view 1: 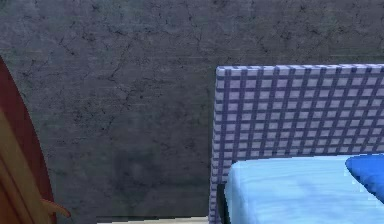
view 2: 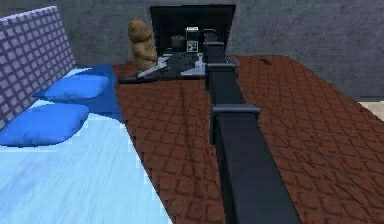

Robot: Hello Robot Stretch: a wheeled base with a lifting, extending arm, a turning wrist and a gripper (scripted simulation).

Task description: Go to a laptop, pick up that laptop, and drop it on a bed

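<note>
Okay, forward view first: grey wall (view 1: 110, 90) dead ahead, and on the right a checked headboard (view 1: 300, 110) with the bed (view 1: 290, 190) below it and a blue pillow (view 1: 368, 172) at the edge.

Arm side view now: the arm (view 2: 235, 140) reaches straight out across the bed's brown cover (view 2: 320, 130), with two blue cushions (view 2: 45, 122) off to the left. At its far end sits the claw (view 2: 178, 60), and right there is the laptop (view 2: 195, 22). Its lid is up with the dark screen facing us, and its base runs leftward along the cover's far edge toward a brown figure (view 2: 140, 42). Laptop and claw overlap, so I can't tell whether the claw holds anything. My read: the laptop is on or over the bed, so the drop needs little travel.
</note>
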